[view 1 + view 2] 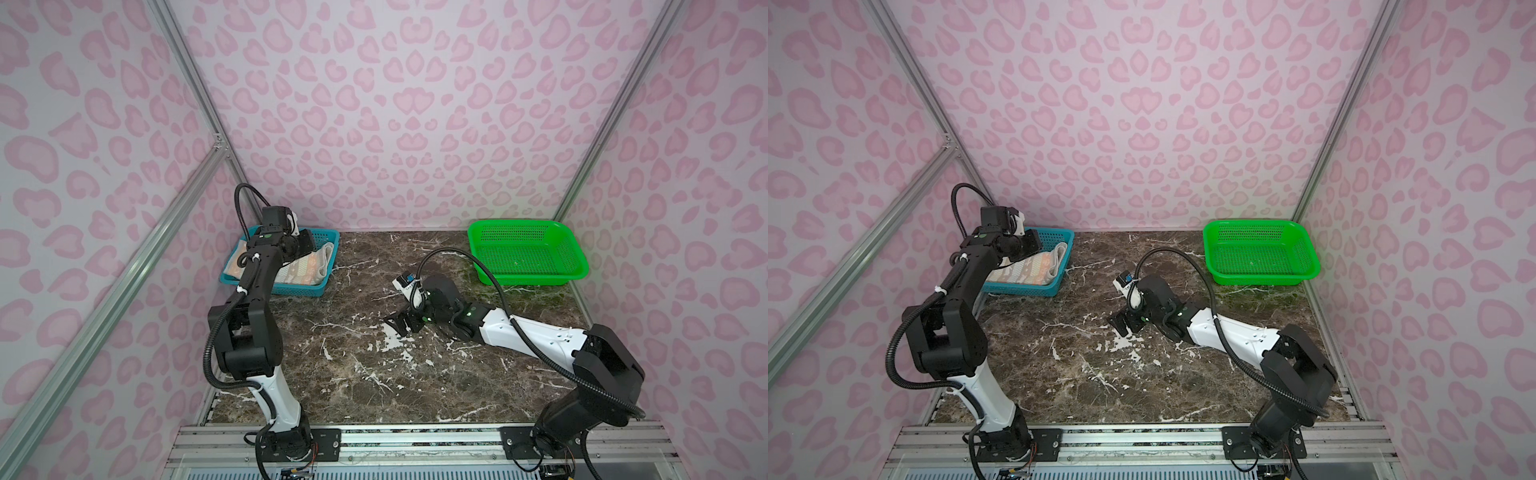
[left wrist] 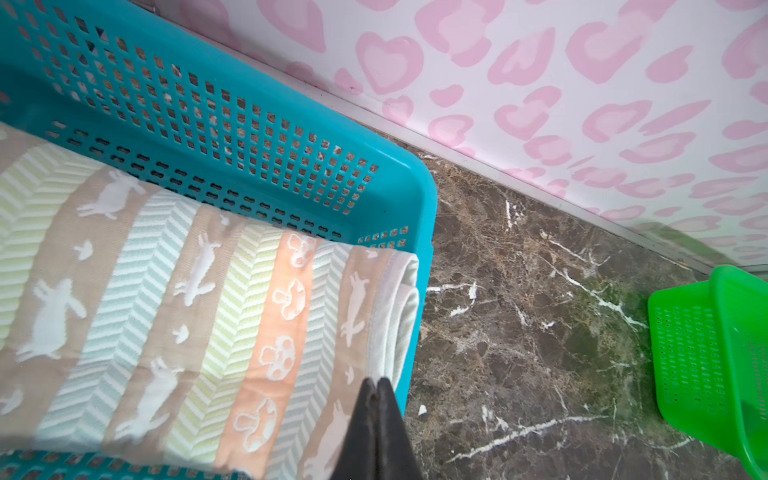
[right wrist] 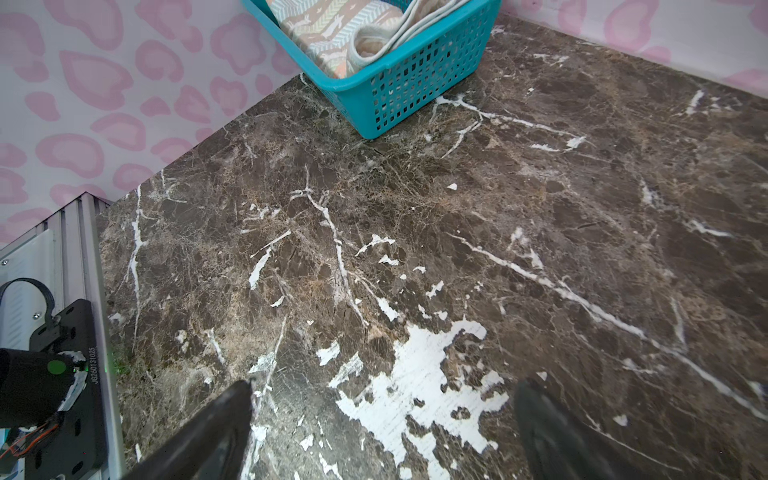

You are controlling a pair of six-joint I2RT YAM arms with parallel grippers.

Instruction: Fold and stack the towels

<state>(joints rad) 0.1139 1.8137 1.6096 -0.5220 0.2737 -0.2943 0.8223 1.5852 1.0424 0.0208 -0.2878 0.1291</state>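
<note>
Chevron towel [image 2: 174, 299] looks soft, limp; pinch its folded right edge. Left end effector [image 2: 376, 388] is clenched, right end effector [image 3: 384, 388] released.

Chevron-striped towel [image 2: 166, 311] folded, lying in blue basket [image 2: 232, 112].

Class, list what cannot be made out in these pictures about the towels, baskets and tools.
- Any towels under the chevron towel in the blue basket: it covers them in the left wrist view, the left arm partly blocks both top views, the frame edge crops the right wrist view.
- Speck in the green basket: top views, too small to identify.
</note>
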